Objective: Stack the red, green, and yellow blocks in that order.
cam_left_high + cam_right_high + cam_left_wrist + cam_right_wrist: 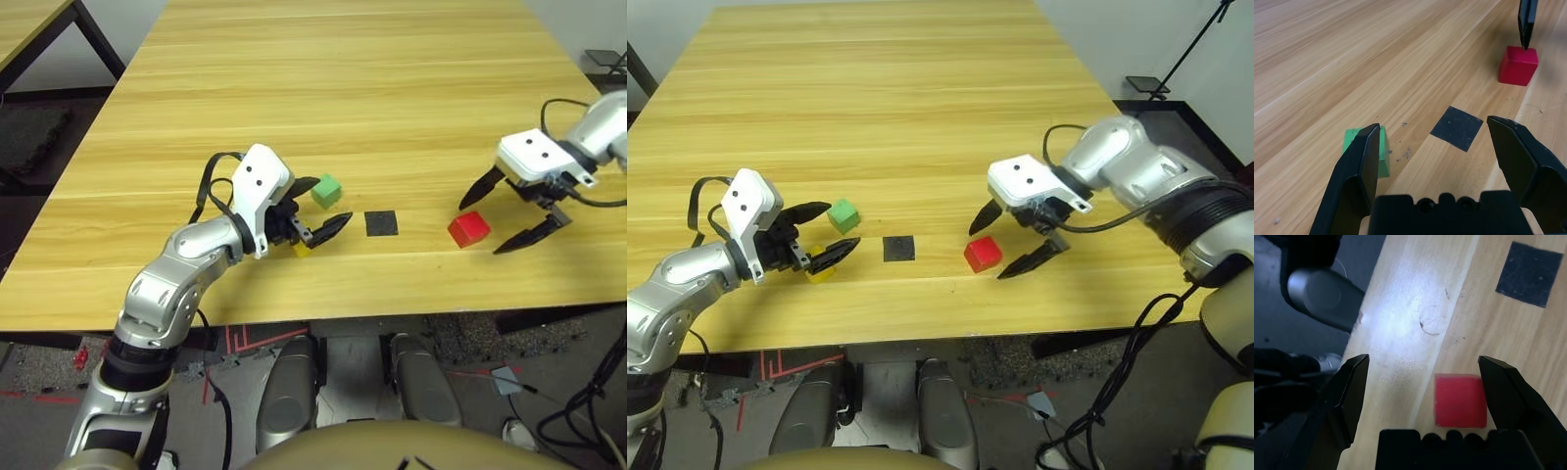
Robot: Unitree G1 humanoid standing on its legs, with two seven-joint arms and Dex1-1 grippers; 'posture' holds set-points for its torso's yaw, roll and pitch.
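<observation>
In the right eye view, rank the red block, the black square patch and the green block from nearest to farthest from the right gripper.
1. Red block: on the table between the right gripper's open jaws.
2. Black square patch: flat on the table, toward the middle.
3. Green block: farthest, over by the left gripper.

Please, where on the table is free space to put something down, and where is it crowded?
Free: the wide far part of the table beyond the green block. Crowded: the near strip, where the yellow block, black patch and red block lie between the left end effector and right end effector.
</observation>
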